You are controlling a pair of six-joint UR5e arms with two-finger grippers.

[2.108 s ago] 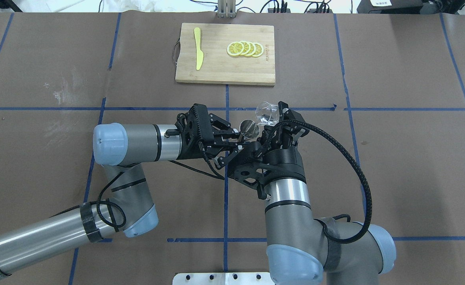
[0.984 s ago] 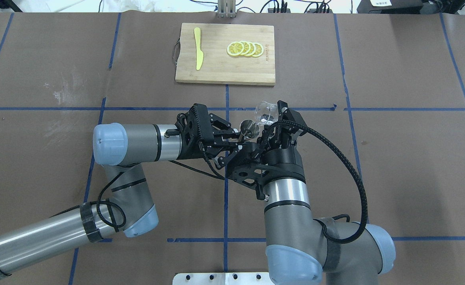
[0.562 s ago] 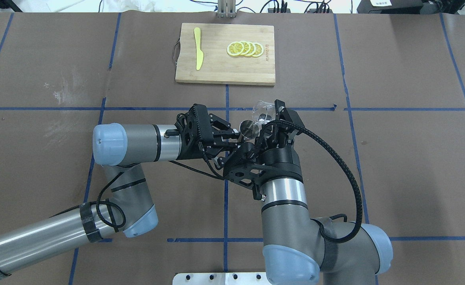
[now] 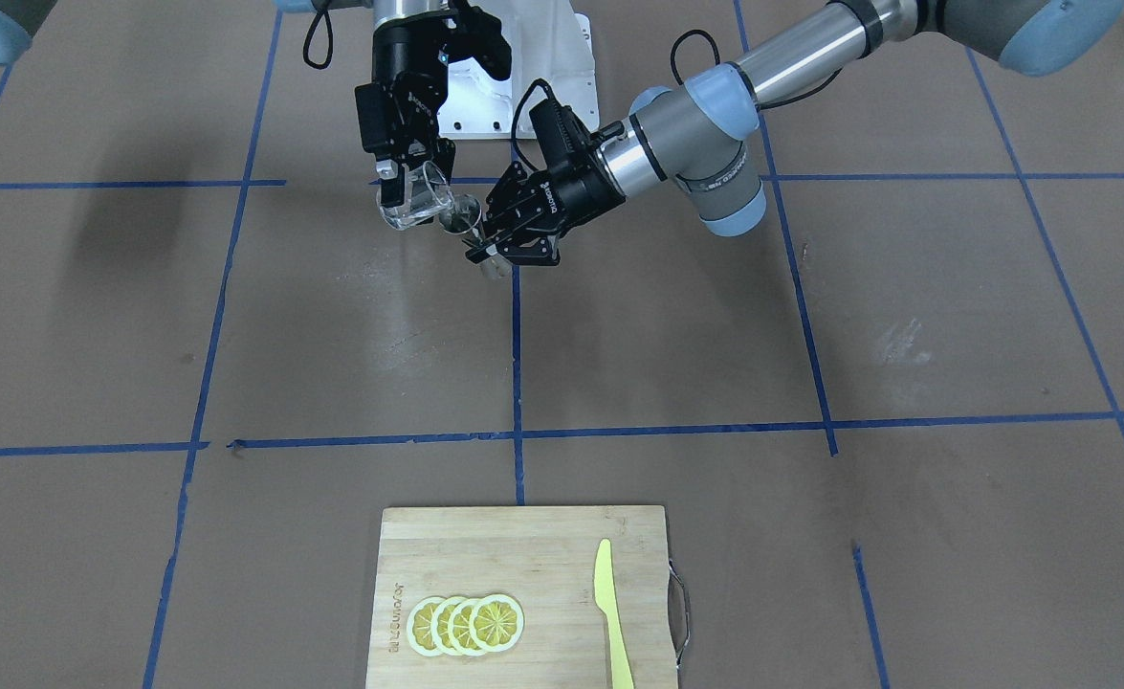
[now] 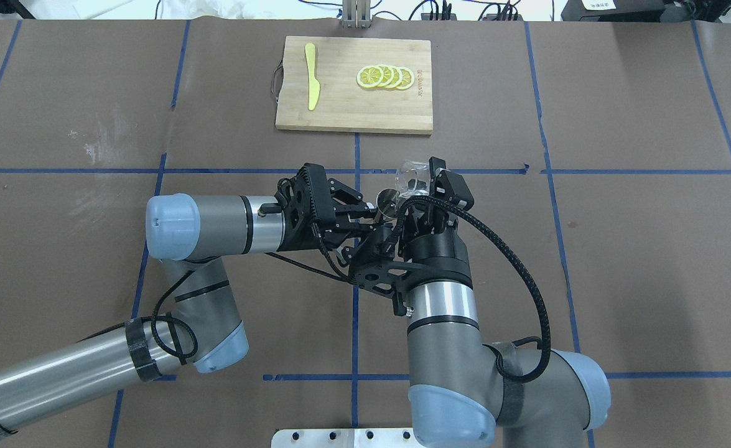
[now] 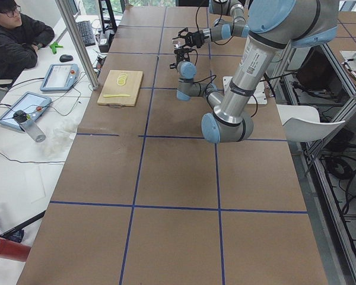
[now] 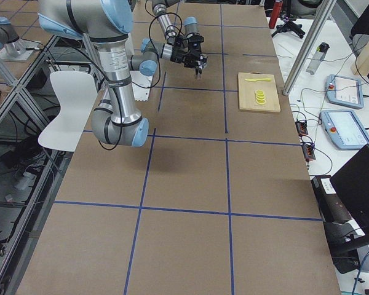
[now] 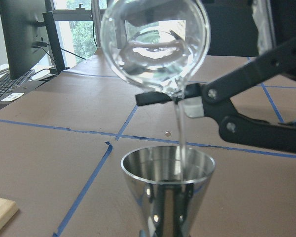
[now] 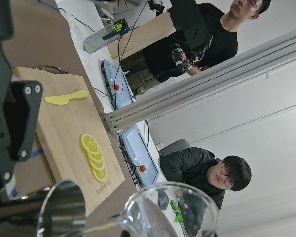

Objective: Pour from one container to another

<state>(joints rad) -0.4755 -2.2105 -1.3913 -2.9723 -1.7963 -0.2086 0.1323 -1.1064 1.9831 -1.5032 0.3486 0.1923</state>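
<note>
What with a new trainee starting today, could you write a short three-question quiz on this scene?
1. True or false: clear liquid runs from the glass beaker into the metal jigger.
2. The left gripper is shut on: A) the jigger, B) the beaker, C) nothing.
3. Fill in: ___ lemon slices lie on the cutting board.
Key: 1 true; 2 A; 3 four.

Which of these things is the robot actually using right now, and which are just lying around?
In use: glass beaker, tipped and pouring clear liquid; metal cup below it, catching the stream.
Lying about: cutting board; lemon slices and yellow knife on it.
</note>
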